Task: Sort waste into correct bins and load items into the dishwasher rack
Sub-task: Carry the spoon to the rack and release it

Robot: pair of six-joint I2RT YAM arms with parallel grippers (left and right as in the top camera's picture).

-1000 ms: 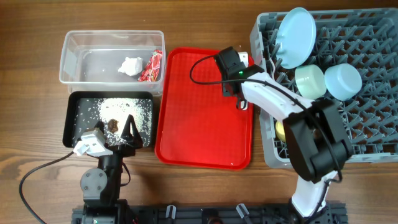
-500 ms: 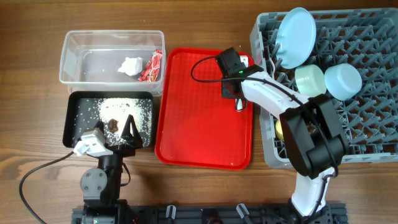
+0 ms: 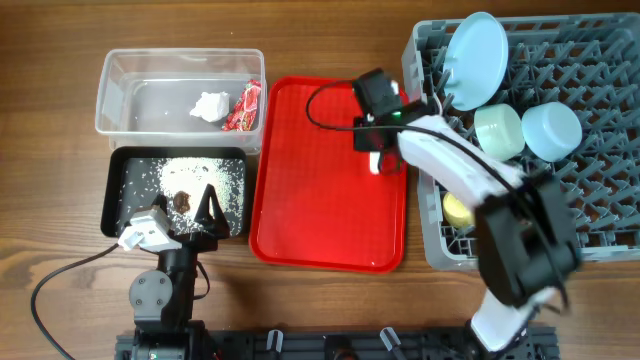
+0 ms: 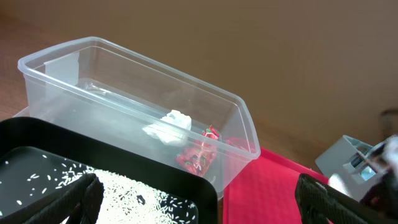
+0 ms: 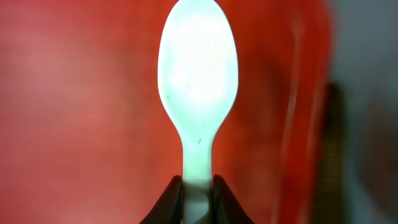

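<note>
Red tray (image 5: 74, 93), R gripper (image 5: 198, 190) pinching oval spoon (image 5: 198, 68)

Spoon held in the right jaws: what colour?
White. The spoon stands out against the red tray; the right wrist view shows it best.

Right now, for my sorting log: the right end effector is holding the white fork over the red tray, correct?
No. The right end effector holds the spoon, not the fork; the right wrist view shows its rounded bowl. It is over the red tray, as you said.
</note>
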